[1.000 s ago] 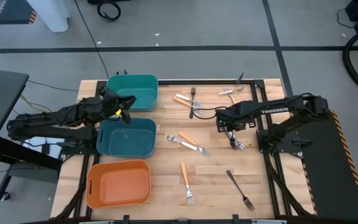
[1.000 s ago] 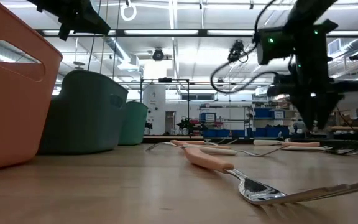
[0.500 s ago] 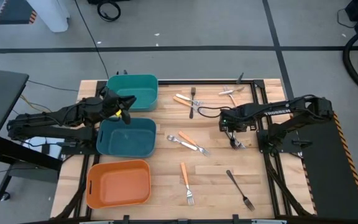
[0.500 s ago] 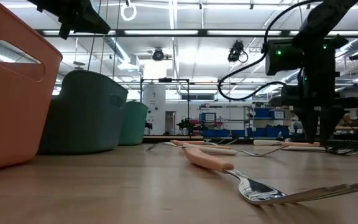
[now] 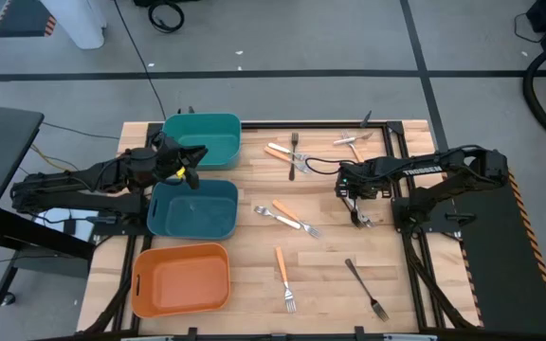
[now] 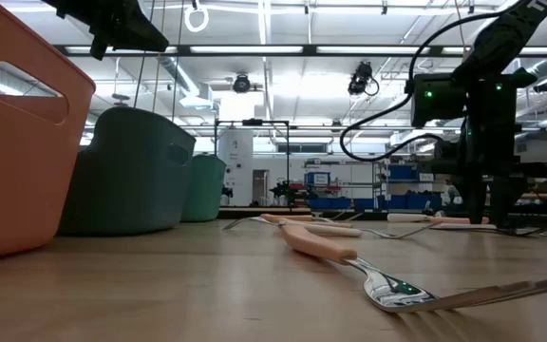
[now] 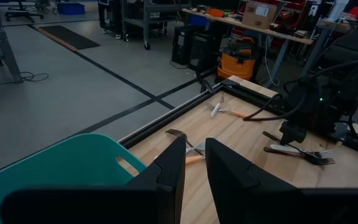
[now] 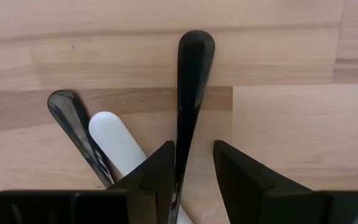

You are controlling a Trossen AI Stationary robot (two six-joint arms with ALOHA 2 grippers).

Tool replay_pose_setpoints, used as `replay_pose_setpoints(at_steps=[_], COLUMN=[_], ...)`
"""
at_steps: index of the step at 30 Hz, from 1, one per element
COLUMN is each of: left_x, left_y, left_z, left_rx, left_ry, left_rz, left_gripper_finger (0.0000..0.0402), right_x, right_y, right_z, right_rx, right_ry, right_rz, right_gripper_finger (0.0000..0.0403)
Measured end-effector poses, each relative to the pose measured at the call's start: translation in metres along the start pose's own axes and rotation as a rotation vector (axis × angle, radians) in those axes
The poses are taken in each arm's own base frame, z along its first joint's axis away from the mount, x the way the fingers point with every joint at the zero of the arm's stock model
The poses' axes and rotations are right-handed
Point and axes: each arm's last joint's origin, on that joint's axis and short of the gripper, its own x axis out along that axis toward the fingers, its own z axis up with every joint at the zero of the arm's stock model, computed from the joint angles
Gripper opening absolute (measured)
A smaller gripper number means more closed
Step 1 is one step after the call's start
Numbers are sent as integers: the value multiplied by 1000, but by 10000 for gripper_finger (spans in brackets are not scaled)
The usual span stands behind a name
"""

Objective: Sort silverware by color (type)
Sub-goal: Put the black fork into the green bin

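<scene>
Silverware lies scattered over the right half of the wooden counter (image 5: 254, 275), none of it in the bins. At the far left, the left gripper (image 5: 193, 163) hangs over the gap between the far teal bin (image 5: 203, 140) and the near teal bin (image 5: 193, 209), its fingers a narrow gap apart with nothing between them. An orange bin (image 5: 181, 278) sits nearest the front edge.

Moving right, an orange-handled fork (image 5: 283, 276) lies near the front, and another orange-handled fork (image 5: 294, 218) crosses a silver utensil (image 5: 270, 214) mid-counter. Toward the back, a black fork (image 5: 294, 152) lies across an orange-handled piece (image 5: 278, 152), and two pale-handled pieces (image 5: 351, 141) rest near the back edge. A further black fork (image 5: 365, 288) lies toward the front right.

The right gripper (image 5: 356, 206) points down over a small cluster: its wrist view shows a black handle (image 8: 190, 87) running between its parted fingers, beside a cream handle (image 8: 118, 147) and another dark handle (image 8: 76, 124); whether the fingers actually pinch it I cannot tell.
</scene>
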Motion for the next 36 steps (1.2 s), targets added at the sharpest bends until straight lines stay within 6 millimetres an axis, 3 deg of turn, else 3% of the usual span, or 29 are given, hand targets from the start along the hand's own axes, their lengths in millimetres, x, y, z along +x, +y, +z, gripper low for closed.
replay_pose_setpoints(at_steps=[6, 15, 23, 36], left_x=[0, 0, 0, 3], left_y=[0, 0, 0, -2], left_z=[0, 0, 0, 3], left_rx=[1, 0, 0, -80], left_ry=[0, -1, -1, -23], left_rz=[1, 1, 1, -5], left_gripper_finger=[71, 71, 71, 71], right_x=[2, 3, 1, -50], right_y=[-2, -3, -3, 7], right_z=[0, 0, 0, 9], right_rx=[5, 6, -13, -52], right_ry=[-3, -15, -4, -80], right_rz=[-1, -8, 4, 263], right_gripper_finger=[104, 15, 16, 14])
